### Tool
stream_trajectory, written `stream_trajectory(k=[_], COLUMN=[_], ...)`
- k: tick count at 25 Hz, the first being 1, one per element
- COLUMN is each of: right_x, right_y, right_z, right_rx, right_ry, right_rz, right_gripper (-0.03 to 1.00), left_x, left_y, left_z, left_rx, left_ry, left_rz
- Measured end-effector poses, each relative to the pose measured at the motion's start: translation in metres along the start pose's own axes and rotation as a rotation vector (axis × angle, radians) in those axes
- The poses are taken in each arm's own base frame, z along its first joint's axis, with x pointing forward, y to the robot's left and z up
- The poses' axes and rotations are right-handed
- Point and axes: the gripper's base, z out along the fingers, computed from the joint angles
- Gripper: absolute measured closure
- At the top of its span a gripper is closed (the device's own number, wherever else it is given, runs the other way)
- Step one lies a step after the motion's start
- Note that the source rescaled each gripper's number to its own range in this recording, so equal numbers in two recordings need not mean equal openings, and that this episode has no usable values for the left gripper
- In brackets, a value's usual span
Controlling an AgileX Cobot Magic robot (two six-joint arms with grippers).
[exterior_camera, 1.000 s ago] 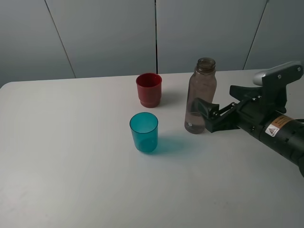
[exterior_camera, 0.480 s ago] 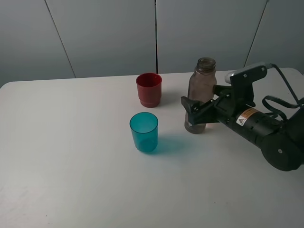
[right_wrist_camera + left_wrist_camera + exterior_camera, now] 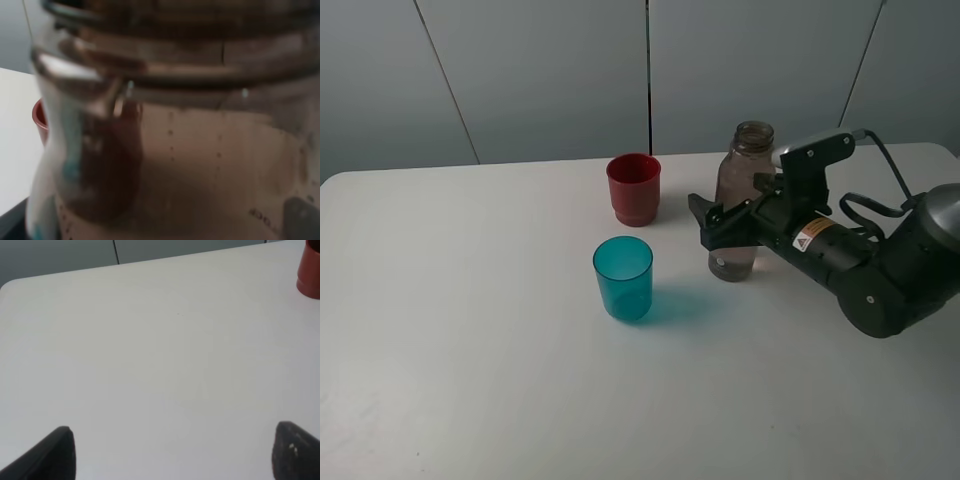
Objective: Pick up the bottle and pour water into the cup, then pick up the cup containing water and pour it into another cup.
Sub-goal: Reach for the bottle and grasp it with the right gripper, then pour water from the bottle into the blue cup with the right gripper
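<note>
The smoky grey-brown bottle [image 3: 744, 170] stands upright on the white table [image 3: 470, 350], capless. My right gripper [image 3: 725, 222] reaches in from the right and straddles the bottle's middle with its jaws apart, one finger in front and one behind. The right wrist view is filled by the bottle [image 3: 190, 165], with a dark fingertip [image 3: 300, 217] at its side. The teal see-through cup [image 3: 623, 278] stands left of the bottle, nearer the front. The dark-red cup [image 3: 633, 188] stands behind the teal one. My left gripper [image 3: 172, 455] is open over bare table, with the red cup [image 3: 310, 270] far off.
Grey wall panels [image 3: 540, 70] rise behind the table's far edge. The right arm's body and cable [image 3: 880, 270] lie over the table's right side. Bare table surface stretches across the left and the front.
My right gripper has slid left, from beside the bottle to around its middle. The bottle and both cups have stayed where they were.
</note>
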Motion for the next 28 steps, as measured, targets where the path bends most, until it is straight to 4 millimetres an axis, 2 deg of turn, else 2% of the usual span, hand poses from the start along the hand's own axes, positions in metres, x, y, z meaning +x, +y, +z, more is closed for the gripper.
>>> stream_trajectory(k=[1, 3, 4, 19, 23, 28], right_x=[0.000, 0.000, 0.000, 0.000, -0.011, -0.029], right_y=[0.000, 0.000, -0.001, -0.002, -0.001, 0.003], right_z=[0.000, 0.000, 0.000, 0.000, -0.002, -0.010], right_rx=[0.000, 0.000, 0.009, 0.018, 0.010, -0.036], right_ry=[-0.002, -0.001, -0.001, -0.001, -0.007, 0.047], right_rz=[0.000, 0.000, 0.005, -0.023, -0.123, -0.386], right_gripper=[0.25, 0.97, 0.92, 0.93, 0.93, 0.93], left_x=[0.000, 0.000, 0.000, 0.000, 0.000, 0.000], left_y=[0.000, 0.000, 0.000, 0.000, 0.000, 0.000], left_z=[0.000, 0.000, 0.000, 0.000, 0.000, 0.000], left_rx=[0.000, 0.000, 0.000, 0.000, 0.000, 0.000], left_ry=[0.000, 0.000, 0.000, 0.000, 0.000, 0.000], left_rz=[0.000, 0.000, 0.000, 0.000, 0.000, 0.000])
